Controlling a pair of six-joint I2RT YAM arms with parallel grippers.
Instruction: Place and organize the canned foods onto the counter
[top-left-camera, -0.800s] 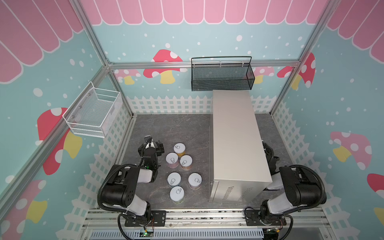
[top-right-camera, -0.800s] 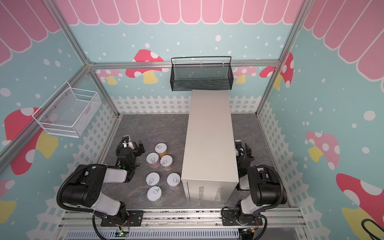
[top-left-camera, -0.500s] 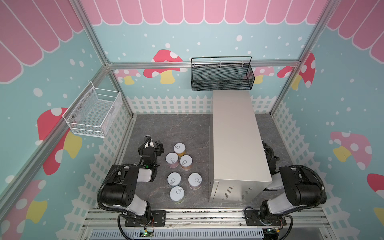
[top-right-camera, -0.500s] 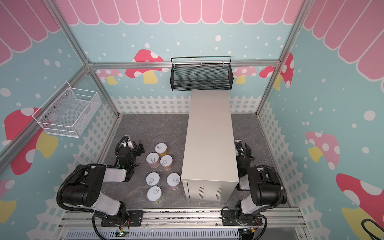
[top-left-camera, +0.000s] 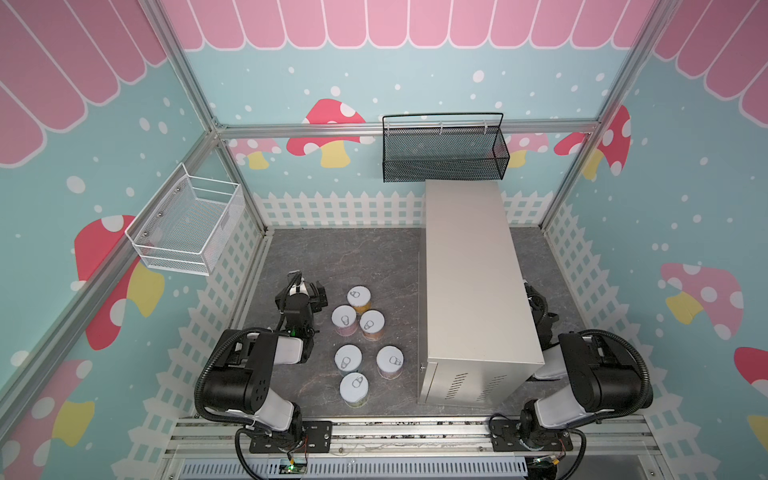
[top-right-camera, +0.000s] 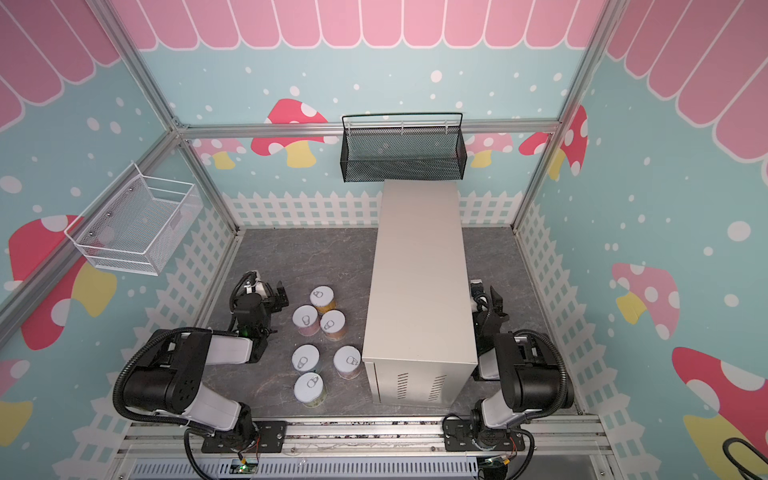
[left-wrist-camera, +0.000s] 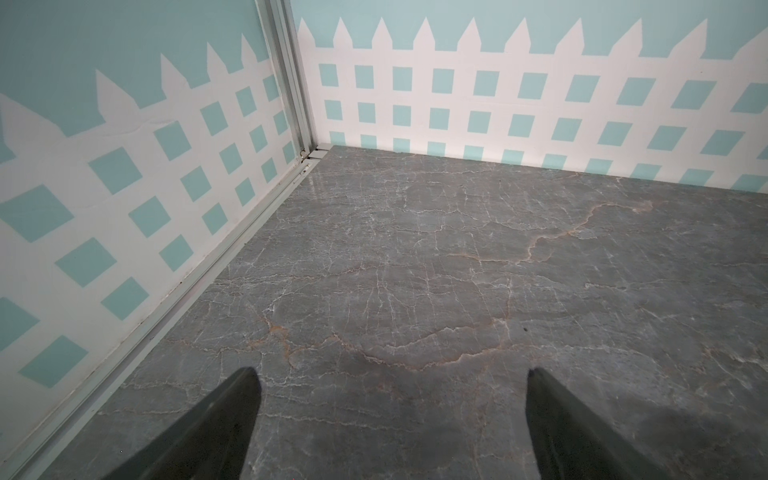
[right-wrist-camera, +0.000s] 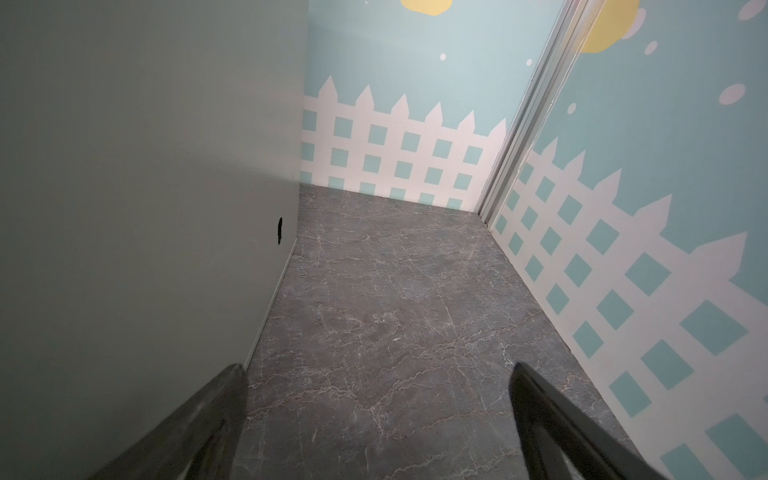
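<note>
Several canned foods stand upright on the grey marble floor, left of the counter (top-left-camera: 473, 282) (top-right-camera: 419, 270), in both top views. Among them are a yellow can (top-left-camera: 359, 300), a pink can (top-left-camera: 344, 320), an orange can (top-left-camera: 372, 325) and a green can (top-left-camera: 353, 389). My left gripper (top-left-camera: 308, 284) (top-right-camera: 268, 286) (left-wrist-camera: 392, 376) hangs low, just left of the cans, open and empty. My right gripper (top-right-camera: 486, 295) (right-wrist-camera: 377, 372) sits low on the counter's right side, open and empty. The counter's grey side (right-wrist-camera: 145, 166) runs close beside it. The counter's top is bare.
A black mesh basket (top-left-camera: 444, 149) hangs on the back wall above the counter's far end. A white wire basket (top-left-camera: 187, 226) hangs on the left wall. Fence-printed walls (left-wrist-camera: 498, 104) close in the floor. The right arm has a narrow strip of floor (right-wrist-camera: 395, 291) between counter and wall.
</note>
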